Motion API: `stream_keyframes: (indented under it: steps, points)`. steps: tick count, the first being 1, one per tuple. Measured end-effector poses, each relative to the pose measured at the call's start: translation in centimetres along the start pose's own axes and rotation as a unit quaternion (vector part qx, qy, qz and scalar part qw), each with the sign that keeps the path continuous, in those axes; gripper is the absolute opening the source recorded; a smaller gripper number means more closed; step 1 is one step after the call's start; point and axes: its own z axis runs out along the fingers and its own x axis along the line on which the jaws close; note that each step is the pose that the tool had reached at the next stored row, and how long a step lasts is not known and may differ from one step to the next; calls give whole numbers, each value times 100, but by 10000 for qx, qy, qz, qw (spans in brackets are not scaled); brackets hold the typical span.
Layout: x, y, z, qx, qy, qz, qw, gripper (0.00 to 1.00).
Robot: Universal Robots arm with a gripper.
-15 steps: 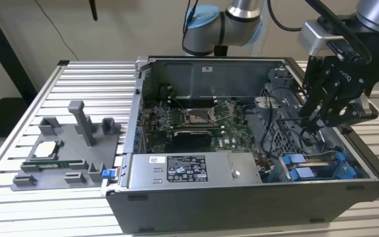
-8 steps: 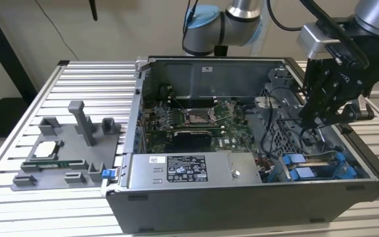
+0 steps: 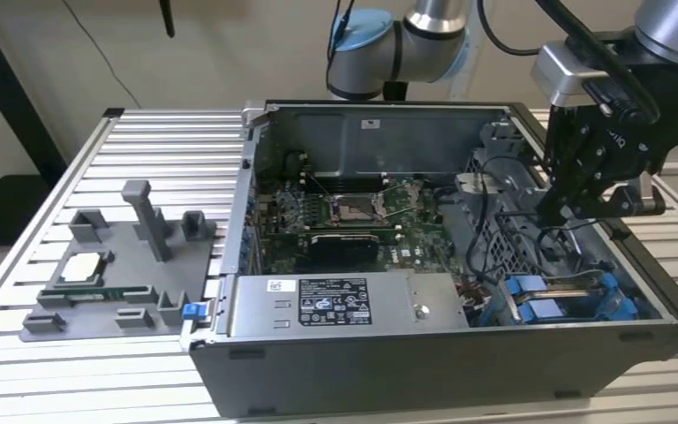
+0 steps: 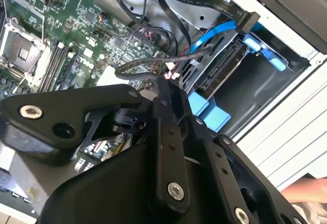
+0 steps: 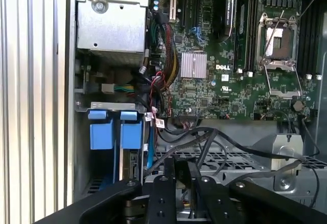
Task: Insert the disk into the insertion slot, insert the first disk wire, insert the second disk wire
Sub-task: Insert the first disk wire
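My black gripper [image 3: 561, 212] hangs inside the open computer case, over the drive cage at the exterior view's right. It looks shut on a black disk wire [image 4: 145, 66], whose loop runs up into the fingertips [image 4: 148, 94] in both wrist views. The disk [image 4: 217, 78] lies in the insertion slot [image 3: 557, 300] between bright blue rails [image 5: 100, 132], connector edge facing out. A blue flat wire [image 4: 214, 40] with a black plug [image 4: 246, 18] hangs just above that edge; I cannot tell whether it is plugged in.
The motherboard [image 3: 351, 208] with its square processor socket [image 5: 278, 43] fills the case floor. A silver power supply [image 3: 339, 305] sits along the front wall. On the exterior view's left, a grey fixture [image 3: 116, 274] stands on the slatted table. Loose black cables [image 5: 214, 132] cross the drive cage.
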Motion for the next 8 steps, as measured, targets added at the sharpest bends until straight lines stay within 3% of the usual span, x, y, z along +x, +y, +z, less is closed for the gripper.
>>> stream_keyframes:
  steps: [8]
  points:
    - [11, -12, 11, -1, 2, 0, 10000, 0]
